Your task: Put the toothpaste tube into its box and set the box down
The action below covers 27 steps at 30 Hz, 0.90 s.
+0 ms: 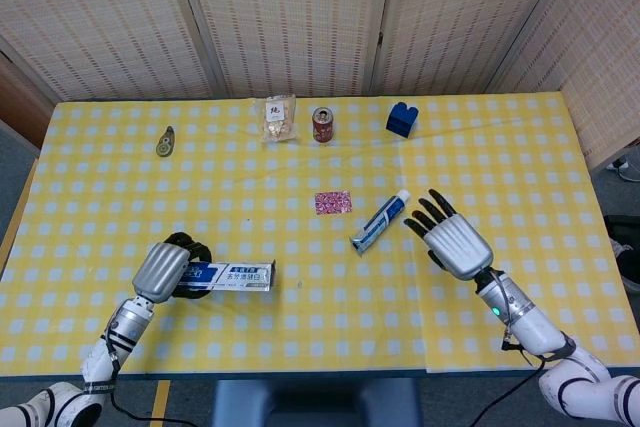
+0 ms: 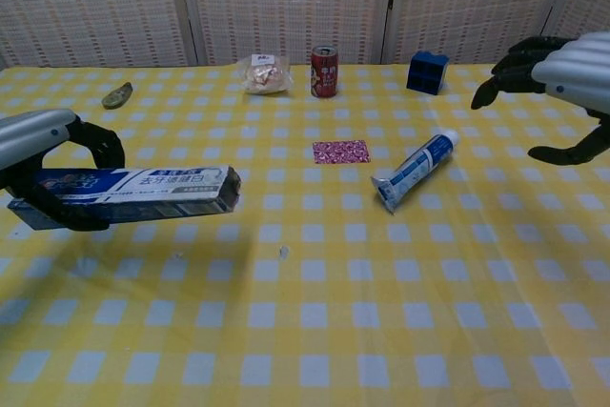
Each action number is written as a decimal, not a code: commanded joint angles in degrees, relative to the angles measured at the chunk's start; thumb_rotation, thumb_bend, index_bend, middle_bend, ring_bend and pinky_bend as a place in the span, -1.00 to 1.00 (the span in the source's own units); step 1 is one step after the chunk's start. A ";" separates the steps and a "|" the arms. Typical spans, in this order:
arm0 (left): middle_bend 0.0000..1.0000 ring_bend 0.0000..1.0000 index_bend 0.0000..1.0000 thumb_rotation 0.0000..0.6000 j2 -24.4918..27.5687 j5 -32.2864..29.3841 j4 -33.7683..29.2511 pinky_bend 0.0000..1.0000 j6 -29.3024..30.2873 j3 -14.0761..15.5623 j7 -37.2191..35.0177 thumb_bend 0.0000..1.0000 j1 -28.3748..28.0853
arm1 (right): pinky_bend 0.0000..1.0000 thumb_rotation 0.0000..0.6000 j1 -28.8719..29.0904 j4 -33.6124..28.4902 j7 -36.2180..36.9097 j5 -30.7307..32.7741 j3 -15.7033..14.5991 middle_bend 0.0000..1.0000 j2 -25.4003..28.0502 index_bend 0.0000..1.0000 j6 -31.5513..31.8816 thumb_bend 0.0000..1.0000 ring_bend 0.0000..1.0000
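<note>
The toothpaste box (image 1: pixel 230 275) (image 2: pixel 133 192) is long, blue and white, and lifted off the table at the front left. My left hand (image 1: pixel 165 269) (image 2: pixel 48 154) grips its left end, and its open end points right. The blue and white toothpaste tube (image 1: pixel 382 220) (image 2: pixel 414 170) lies flat near the table's middle, cap toward the far right. My right hand (image 1: pixel 450 239) (image 2: pixel 558 78) hovers just right of the tube with its fingers spread, holding nothing and apart from the tube.
A small pink patterned packet (image 1: pixel 333 202) (image 2: pixel 340 152) lies left of the tube. Along the far edge stand a snack bag (image 1: pixel 279 118), a red can (image 1: pixel 322 124) (image 2: pixel 325 71) and a blue block (image 1: pixel 402 118) (image 2: pixel 428 71). A small green item (image 1: pixel 165 141) sits far left.
</note>
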 commanded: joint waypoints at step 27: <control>0.17 -0.17 0.08 1.00 3.81 -0.10 -0.12 -0.45 1.93 -1.26 -6.58 -0.71 1.37 | -1.00 1.00 11.63 23.47 -8.91 9.59 1.67 -0.39 -24.59 -0.44 -6.66 -0.23 -0.65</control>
